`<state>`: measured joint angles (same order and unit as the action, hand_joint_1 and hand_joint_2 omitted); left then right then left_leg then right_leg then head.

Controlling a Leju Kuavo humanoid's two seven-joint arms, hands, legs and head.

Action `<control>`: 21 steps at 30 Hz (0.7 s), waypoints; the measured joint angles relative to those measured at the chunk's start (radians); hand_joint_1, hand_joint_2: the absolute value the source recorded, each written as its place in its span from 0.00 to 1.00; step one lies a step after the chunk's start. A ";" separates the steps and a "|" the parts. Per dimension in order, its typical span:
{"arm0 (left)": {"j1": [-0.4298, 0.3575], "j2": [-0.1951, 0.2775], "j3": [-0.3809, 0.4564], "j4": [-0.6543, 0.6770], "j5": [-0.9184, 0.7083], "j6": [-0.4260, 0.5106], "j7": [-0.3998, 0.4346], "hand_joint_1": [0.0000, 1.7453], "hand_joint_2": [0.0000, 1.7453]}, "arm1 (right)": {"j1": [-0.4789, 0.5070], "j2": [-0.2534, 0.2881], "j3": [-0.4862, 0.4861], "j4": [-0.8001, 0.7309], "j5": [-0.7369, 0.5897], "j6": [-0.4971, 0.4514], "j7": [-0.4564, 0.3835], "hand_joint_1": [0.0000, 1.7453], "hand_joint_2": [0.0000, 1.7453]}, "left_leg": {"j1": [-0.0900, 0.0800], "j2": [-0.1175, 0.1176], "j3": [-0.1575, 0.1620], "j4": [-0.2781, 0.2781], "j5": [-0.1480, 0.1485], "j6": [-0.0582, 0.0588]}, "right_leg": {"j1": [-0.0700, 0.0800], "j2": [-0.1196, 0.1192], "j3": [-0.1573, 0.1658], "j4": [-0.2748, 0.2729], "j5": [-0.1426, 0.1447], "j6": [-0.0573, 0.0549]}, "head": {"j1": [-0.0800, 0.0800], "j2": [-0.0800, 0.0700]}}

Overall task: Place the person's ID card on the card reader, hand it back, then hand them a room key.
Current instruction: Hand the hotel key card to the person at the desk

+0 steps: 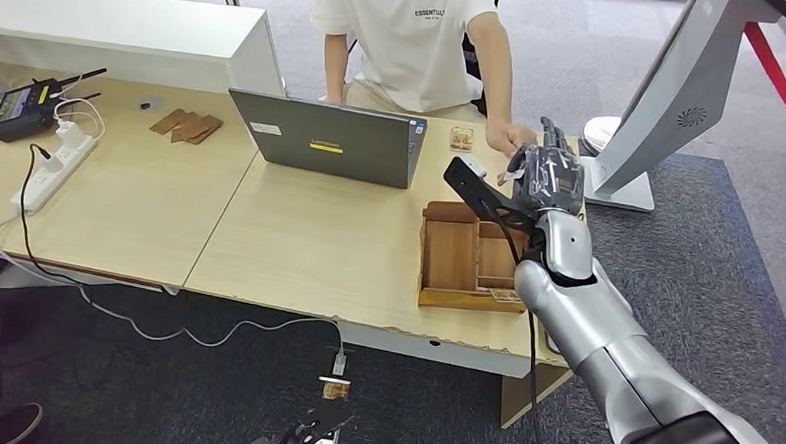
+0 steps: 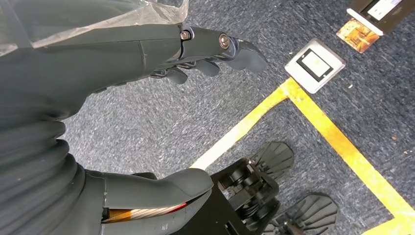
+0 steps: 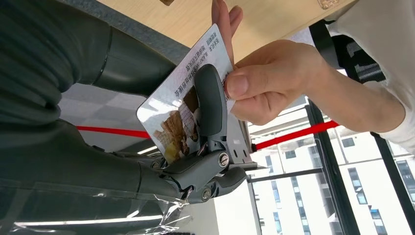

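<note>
Head view: right hand (image 1: 553, 179) is reaching out over the far right edge of the wooden table (image 1: 298, 248), beyond a shallow wooden tray (image 1: 455, 257), and is meeting the hand of a person (image 1: 510, 139) in a white shirt who is sitting behind the table. A small white edge of the ID card (image 1: 514, 167) is showing between the two hands. An open grey laptop (image 1: 328, 139) is sitting just left of them, and a white screen stand (image 1: 664, 114) is rising at the right. The left hand (image 1: 305, 436) is hanging low beside the table's near edge, over the carpet.

Left wrist view: left hand (image 2: 147, 117) is hanging above grey carpet with a yellow floor line (image 2: 313, 112). Its fingers (image 2: 215, 54) and thumb are lying apart, holding nothing.

Right wrist view: right hand (image 3: 147, 161) is pinching the ID card (image 3: 181, 98), with a finger (image 3: 210, 105) pressing across the printed face and the thumb lying behind it. The person's hand (image 3: 269, 81) is gripping the card's far end between thumb and fingers, so both are holding it at once, above the table edge.
</note>
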<state>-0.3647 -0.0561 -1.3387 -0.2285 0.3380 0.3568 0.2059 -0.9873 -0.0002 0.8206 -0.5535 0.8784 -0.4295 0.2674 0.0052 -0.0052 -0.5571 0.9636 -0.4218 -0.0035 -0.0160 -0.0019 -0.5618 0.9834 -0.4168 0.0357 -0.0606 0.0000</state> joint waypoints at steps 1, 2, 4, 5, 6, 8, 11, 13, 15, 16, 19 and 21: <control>0.000 0.000 -0.002 0.000 0.000 0.001 -0.001 0.00 1.00 | -0.002 0.002 0.002 0.008 0.000 0.000 0.000 0.53 1.00 | 0.000 0.000 0.000 0.000 0.000 0.000 | 0.000 0.000 0.000 0.000 0.000 0.000 | 0.000 0.000; 0.000 0.000 -0.004 0.000 0.000 0.003 -0.002 0.00 1.00 | -0.003 0.004 0.004 0.016 -0.001 -0.001 0.000 0.28 1.00 | 0.000 0.000 0.000 0.000 0.000 0.000 | 0.000 0.000 0.000 0.000 0.000 0.000 | 0.000 0.000; 0.000 0.000 -0.006 0.000 0.000 0.007 -0.003 0.00 1.00 | -0.004 0.008 0.007 0.029 -0.002 -0.003 0.001 0.00 1.00 | 0.000 0.000 -0.001 0.000 0.000 0.000 | 0.000 0.000 -0.001 0.000 0.000 0.000 | 0.000 0.000; 0.000 0.000 -0.007 0.000 0.000 0.008 -0.003 0.00 1.00 | -0.004 0.009 0.008 0.036 -0.003 -0.005 0.003 0.00 1.00 | 0.000 0.000 -0.001 0.000 0.000 0.000 | 0.000 0.000 -0.001 0.000 0.000 0.000 | 0.000 0.000; 0.000 0.000 -0.007 0.000 0.000 0.009 -0.003 0.00 1.00 | -0.004 0.010 0.010 0.041 -0.004 -0.007 0.004 0.00 1.00 | 0.000 0.000 -0.001 0.000 0.000 0.000 | 0.000 0.000 -0.001 0.000 0.000 0.000 | 0.000 0.000; 0.001 0.000 -0.008 0.000 0.000 0.011 -0.003 0.00 1.00 | -0.005 0.011 0.013 0.051 -0.006 -0.014 0.006 0.00 1.00 | 0.000 0.000 -0.001 0.000 0.000 0.000 | 0.000 0.000 -0.001 0.000 0.000 0.000 | 0.000 0.000; 0.001 0.000 -0.008 0.000 0.000 0.014 -0.003 0.00 1.00 | -0.007 0.012 0.019 0.062 -0.015 -0.039 0.005 0.00 1.00 | 0.000 0.000 0.000 0.000 0.000 0.000 | 0.000 0.000 -0.001 0.000 0.000 0.000 | 0.000 0.000; 0.002 0.000 -0.008 0.000 0.000 0.015 -0.003 0.00 1.00 | -0.010 0.012 0.022 0.067 -0.025 -0.063 -0.002 0.00 1.00 | 0.000 0.000 0.000 0.000 0.000 0.000 | 0.000 0.000 -0.001 0.000 0.000 0.000 | 0.000 0.000; 0.003 0.000 -0.008 0.000 0.001 0.018 -0.003 0.00 1.00 | -0.014 0.012 0.024 0.069 -0.043 -0.097 -0.018 0.00 1.00 | 0.000 0.000 0.000 0.000 0.000 0.000 | 0.000 0.000 -0.001 0.000 0.000 0.000 | 0.000 0.000; 0.003 0.000 -0.008 0.000 0.001 0.021 -0.003 0.00 1.00 | -0.016 0.012 0.024 0.069 -0.054 -0.117 -0.028 0.00 1.00 | 0.000 0.000 0.000 0.000 0.000 0.000 | 0.000 0.000 -0.001 0.000 0.000 0.000 | 0.000 0.000; 0.007 0.000 -0.008 0.000 0.006 0.033 -0.003 0.00 1.00 | -0.023 0.012 0.025 0.064 -0.110 -0.186 -0.072 0.00 1.00 | 0.000 0.000 0.000 0.000 0.000 0.000 | 0.000 0.000 -0.001 0.000 0.000 0.000 | 0.000 0.000; 0.012 0.000 -0.008 0.000 0.012 0.043 -0.003 0.00 1.00 | -0.023 0.011 0.024 0.044 -0.169 -0.232 -0.111 0.00 1.00 | 0.000 0.001 0.000 0.000 0.000 0.000 | 0.000 0.000 -0.001 0.000 0.000 0.000 | 0.000 0.000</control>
<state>-0.3524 -0.0560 -1.3462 -0.2285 0.3505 0.3999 0.2028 -1.0107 0.0111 0.8448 -0.5096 0.7097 -0.6613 0.1561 0.0052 -0.0046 -0.5571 0.9637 -0.4217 -0.0035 -0.0160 -0.0014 -0.5626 0.9836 -0.4164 0.0358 -0.0606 0.0000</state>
